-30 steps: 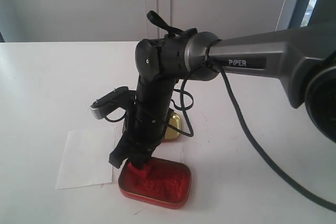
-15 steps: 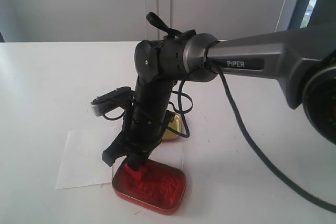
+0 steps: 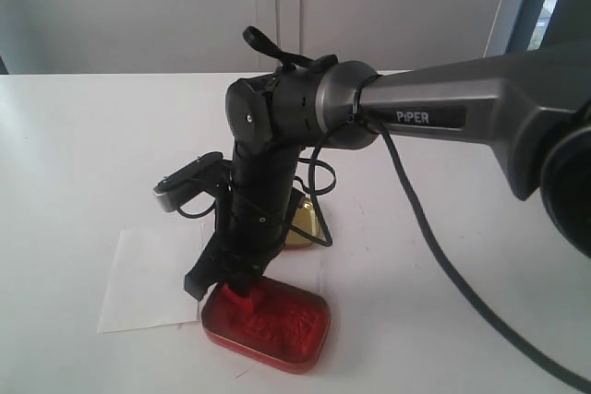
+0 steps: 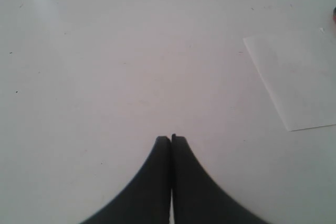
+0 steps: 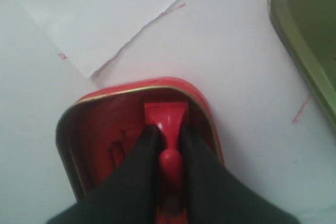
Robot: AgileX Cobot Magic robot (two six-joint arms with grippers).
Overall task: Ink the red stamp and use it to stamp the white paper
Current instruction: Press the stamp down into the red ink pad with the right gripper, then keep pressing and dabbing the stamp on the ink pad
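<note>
The right arm (image 3: 266,182) hides part of the white paper (image 3: 148,279).

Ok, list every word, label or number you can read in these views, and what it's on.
"PiPER": white letters on the grey link of the right arm.
Faint red marks on the white paper: too small and faint to read.
Nothing readable on the red tin, nor anywhere else.
</note>
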